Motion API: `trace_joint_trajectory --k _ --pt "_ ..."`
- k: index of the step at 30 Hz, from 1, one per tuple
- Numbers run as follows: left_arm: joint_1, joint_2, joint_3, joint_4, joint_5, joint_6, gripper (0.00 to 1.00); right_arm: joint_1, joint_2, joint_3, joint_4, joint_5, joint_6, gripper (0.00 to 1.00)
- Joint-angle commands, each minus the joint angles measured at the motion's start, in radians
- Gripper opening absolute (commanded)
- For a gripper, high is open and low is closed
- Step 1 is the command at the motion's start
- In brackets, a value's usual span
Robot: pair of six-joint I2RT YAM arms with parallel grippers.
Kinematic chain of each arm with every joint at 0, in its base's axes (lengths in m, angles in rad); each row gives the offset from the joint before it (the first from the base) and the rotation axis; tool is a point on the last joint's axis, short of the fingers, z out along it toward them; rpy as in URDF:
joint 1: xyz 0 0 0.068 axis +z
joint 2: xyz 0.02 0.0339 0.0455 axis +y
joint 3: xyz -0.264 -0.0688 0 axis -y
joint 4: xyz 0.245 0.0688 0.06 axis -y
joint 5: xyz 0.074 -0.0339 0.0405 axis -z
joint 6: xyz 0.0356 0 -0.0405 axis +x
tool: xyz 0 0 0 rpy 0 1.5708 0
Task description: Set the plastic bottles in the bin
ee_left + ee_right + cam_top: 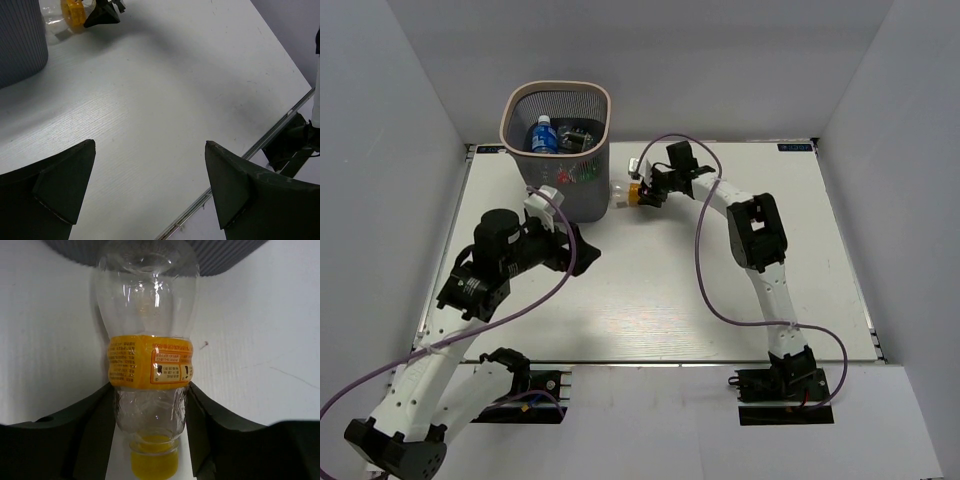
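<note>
**Right tool on last loose bottle, beside the bin**

Right tool (151,390) is clamped on the clear bottle (147,305). Fingers (95,430) press both sides of the narrow part, between the yellow label (150,367) and the yellow cap (154,465). Cap end points back into the tool and the fat base points away from it. The bottle lies on its side on the white desk (650,290), not lifted. No liquid visible inside.

Bottle sits at the foot of the bin (570,195), on the bin's right side, base toward the mesh wall. Base is just beside the wall; can't tell if it touches. That wall is the only thing close in front of the tool.

Left tool (150,145) is wide open with nothing between the fingers, high over bare desk in front of the bin. It is well apart from the bottle. In its wrist view the bin wall is at top left, with the bottle and one right finger at the top edge.

Inside the bin a blue-label bottle (542,137) with a white cap lies on top. More bottles sit under it, hard to tell apart through the mesh.

A purple cable (705,270) loops along the right arm, clear of the bottle.

Label has small dark print and a boxed panel with symbols, too small to read. No brand legible.
</note>
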Motion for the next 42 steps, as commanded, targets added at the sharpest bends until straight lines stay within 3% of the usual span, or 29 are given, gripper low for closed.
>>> trace_joint_trajectory --k 1,6,9,12,14,15,16,18,22,25,31,36,37,41,42 --pt "0.0 -0.033 -0.026 0.001 0.004 -0.029 1.0 0.013 -0.062 -0.084 -0.097 -0.032 -0.095 0.43" --pt "0.0 -0.066 -0.046 0.001 0.013 -0.04 1.0 0.01 -0.092 -0.115 -0.139 -0.034 -0.064 0.0" --pt "0.0 -0.088 -0.046 -0.009 0.013 -0.04 1.0 -0.012 -0.171 -0.131 -0.213 -0.034 -0.017 0.0" --pt "0.0 -0.123 -0.081 -0.018 -0.024 -0.049 1.0 -0.032 -0.308 -0.283 -0.213 -0.08 -0.004 0.0" --pt "0.0 -0.157 -0.115 -0.019 -0.048 -0.07 1.0 -0.04 -0.504 -0.454 -0.112 -0.129 0.017 0.0" --pt "0.0 -0.166 -0.129 -0.019 -0.049 -0.07 1.0 -0.043 -0.547 -0.489 -0.088 -0.143 0.028 0.0" --pt "0.0 -0.166 -0.141 -0.019 -0.049 -0.082 1.0 -0.043 -0.689 -0.516 -0.06 -0.15 0.069 0.0" --pt "0.0 -0.192 -0.181 -0.019 -0.058 -0.093 1.0 -0.035 -0.791 -0.573 0.029 -0.164 0.112 0.0" --pt "0.0 -0.201 -0.252 -0.002 -0.03 -0.125 1.0 -0.023 -0.889 -0.561 0.271 -0.147 0.368 0.0" --pt "0.0 -0.201 -0.295 0.035 0.008 -0.135 1.0 0.012 -0.857 -0.446 0.345 -0.149 0.445 0.0" --pt "0.0 -0.201 -0.324 0.066 0.027 -0.153 1.0 0.088 -0.612 -0.146 0.517 -0.135 0.635 0.0" --pt "0.0 -0.212 -0.348 0.093 0.051 -0.153 1.0 0.146 -0.304 0.137 0.858 -0.059 0.747 0.0" --pt "0.0 -0.212 -0.357 0.104 0.051 -0.153 1.0 0.149 -0.272 0.26 0.868 -0.054 0.758 0.0" --pt "0.0 -0.201 -0.358 0.104 0.06 -0.162 1.0 0.19 -0.113 0.418 0.85 0.005 0.763 0.0" --pt "0.0 -0.201 -0.358 0.104 0.06 -0.162 1.0 0.198 -0.115 0.377 0.866 0.008 0.757 0.34"
